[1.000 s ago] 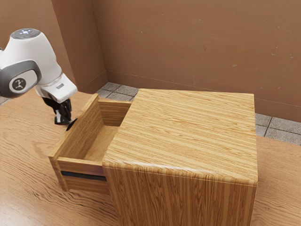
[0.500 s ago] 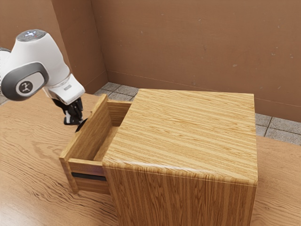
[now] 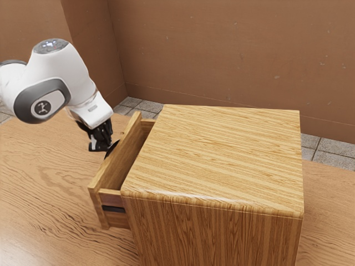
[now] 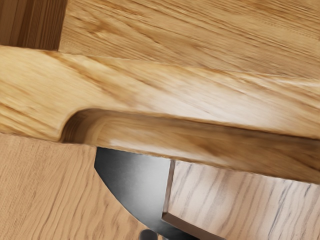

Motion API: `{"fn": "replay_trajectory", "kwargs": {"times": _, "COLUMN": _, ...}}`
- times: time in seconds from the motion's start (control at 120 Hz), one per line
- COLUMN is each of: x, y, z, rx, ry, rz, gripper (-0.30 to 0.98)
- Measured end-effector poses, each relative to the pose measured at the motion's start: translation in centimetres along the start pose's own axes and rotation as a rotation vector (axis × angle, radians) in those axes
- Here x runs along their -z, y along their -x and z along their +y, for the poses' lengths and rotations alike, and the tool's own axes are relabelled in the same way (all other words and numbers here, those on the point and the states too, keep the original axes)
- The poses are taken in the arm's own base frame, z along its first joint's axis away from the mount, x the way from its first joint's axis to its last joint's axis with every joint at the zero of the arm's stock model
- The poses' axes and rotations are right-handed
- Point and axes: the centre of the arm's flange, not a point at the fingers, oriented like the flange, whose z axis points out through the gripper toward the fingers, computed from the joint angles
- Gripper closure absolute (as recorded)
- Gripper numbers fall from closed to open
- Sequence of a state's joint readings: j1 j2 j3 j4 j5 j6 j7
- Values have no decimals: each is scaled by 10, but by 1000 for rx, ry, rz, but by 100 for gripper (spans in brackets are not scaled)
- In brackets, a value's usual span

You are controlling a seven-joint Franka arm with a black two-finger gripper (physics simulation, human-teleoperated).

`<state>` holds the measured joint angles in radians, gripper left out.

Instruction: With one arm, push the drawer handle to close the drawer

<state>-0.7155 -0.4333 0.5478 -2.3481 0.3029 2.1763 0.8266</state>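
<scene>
Handle (image 3: 112,148) is on the outer face of the drawer (image 3: 126,155), which sits partly open, sticking out of the cabinet (image 3: 216,160) toward the exterior view's left. Gripper (image 3: 99,147) right by the handle, contact unclear, can't tell if open or closed; cabinet on table (image 3: 44,183).
</scene>
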Motion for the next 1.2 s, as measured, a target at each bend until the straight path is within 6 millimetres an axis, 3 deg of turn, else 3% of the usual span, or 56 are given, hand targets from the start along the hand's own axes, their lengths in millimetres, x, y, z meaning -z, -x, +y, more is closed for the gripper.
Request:
{"fn": "replay_trajectory", "kwargs": {"times": 0.775, "x": -18, "y": -76, "z": 12, "rx": -98, "ry": -72, "rz": 92, "gripper": 79}}
{"fn": "replay_trajectory", "kwargs": {"times": 1.008, "x": -21, "y": -76, "z": 7, "rx": -78, "ry": -97, "rz": 90, "gripper": 79}}
{"fn": "replay_trajectory", "kwargs": {"times": 1.2, "x": -17, "y": -52, "z": -2, "rx": -12, "ry": -44, "rz": 64, "gripper": 79}}
